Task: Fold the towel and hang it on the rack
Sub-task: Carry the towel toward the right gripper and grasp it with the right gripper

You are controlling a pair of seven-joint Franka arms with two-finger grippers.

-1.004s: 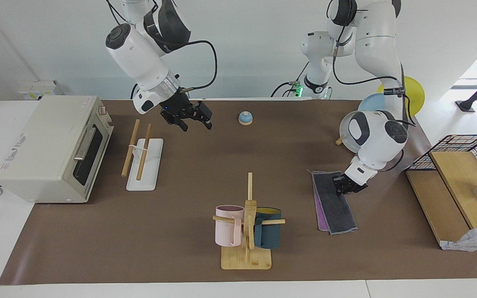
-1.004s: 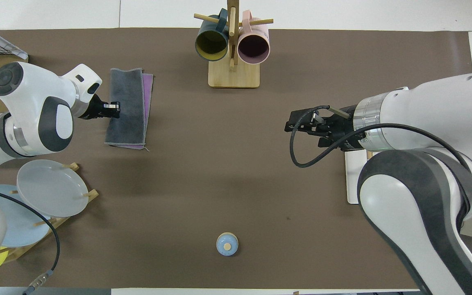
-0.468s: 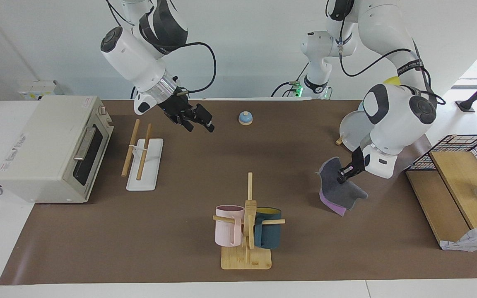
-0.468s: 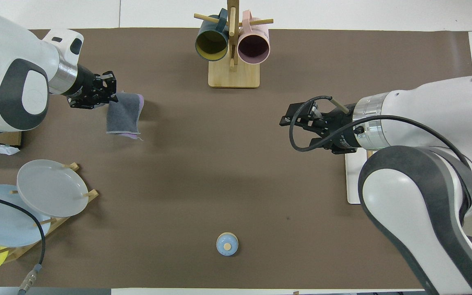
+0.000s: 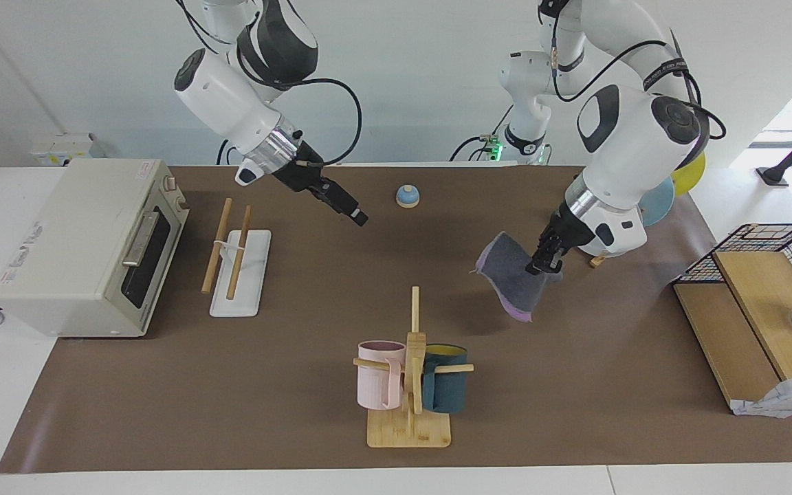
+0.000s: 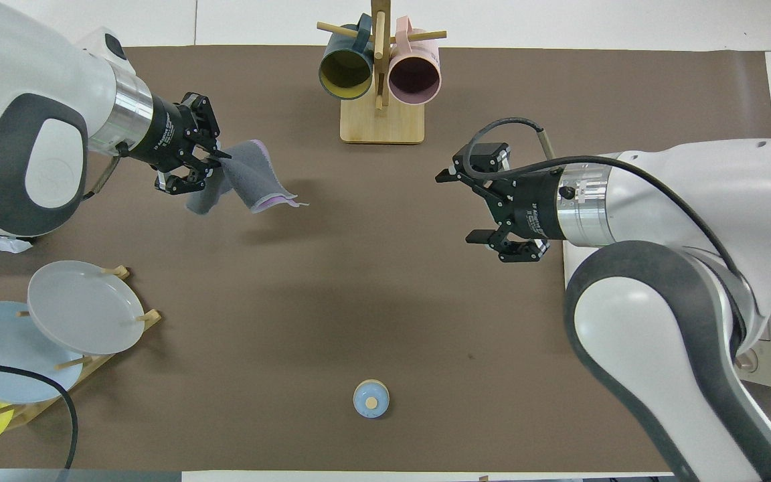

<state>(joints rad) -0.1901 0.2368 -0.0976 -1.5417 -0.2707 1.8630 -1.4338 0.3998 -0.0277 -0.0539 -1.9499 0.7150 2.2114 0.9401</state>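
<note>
The towel [image 5: 514, 280], dark grey with a purple edge, hangs folded in the air from my left gripper [image 5: 539, 265], which is shut on its upper edge. It is over the table between the mug tree and the plate stand, clear of the surface. In the overhead view the towel [image 6: 251, 179] trails from the left gripper [image 6: 217, 163]. My right gripper [image 5: 359, 218] is open and empty over the table's middle, beside the rack [image 5: 234, 258]. The rack has two wooden rods on a white base and stands in front of the oven. In the overhead view the right gripper [image 6: 459, 207] points toward the towel and the right arm hides the rack.
A bamboo mug tree [image 5: 410, 385] with a pink and a dark teal mug stands farthest from the robots. A toaster oven [image 5: 86, 240] stands at the right arm's end. A small blue bell [image 5: 407, 196] sits near the robots. Plates [image 6: 77, 308] on a stand and a wire basket [image 5: 781, 251] are at the left arm's end.
The left gripper has lifted the towel off the table and carried it toward the table's middle. The right gripper has reached out from beside the rack toward the middle.
</note>
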